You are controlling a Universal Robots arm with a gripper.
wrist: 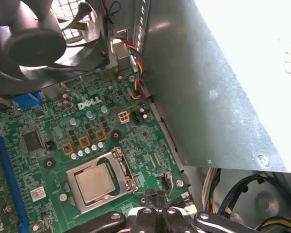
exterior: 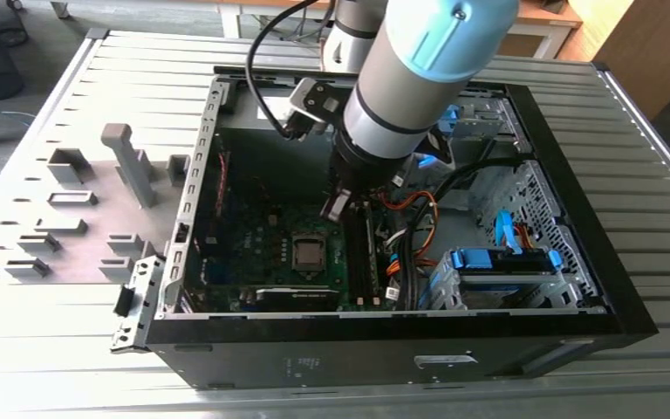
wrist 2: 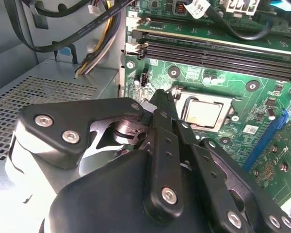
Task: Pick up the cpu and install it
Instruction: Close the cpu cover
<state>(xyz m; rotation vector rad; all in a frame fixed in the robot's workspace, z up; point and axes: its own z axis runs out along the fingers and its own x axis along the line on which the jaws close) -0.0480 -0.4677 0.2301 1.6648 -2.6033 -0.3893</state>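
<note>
The cpu (wrist: 93,182), a small square chip with a silvery top, lies flat inside the metal-framed socket (wrist: 120,162) on the green motherboard (wrist: 48,126). It also shows in the second wrist view as the cpu (wrist 2: 203,110) within the socket (wrist 2: 229,108). My gripper (wrist 2: 162,97) hangs just beside the socket, above the board, its black fingers closed together with nothing between them. In the first wrist view the gripper (wrist: 153,196) sits at the socket's edge. In the exterior view the gripper (exterior: 338,209) reaches down into the open computer case (exterior: 568,305), just above the socket (exterior: 308,251).
A grey power-supply box (wrist: 218,87) rises close beside the gripper. A black fan (wrist: 29,39) and memory slots (wrist 2: 213,48) border the socket. Cables (exterior: 411,236) and blue drive brackets (exterior: 498,260) fill the case's other side. Grey holder blocks (exterior: 91,209) stand on the table outside.
</note>
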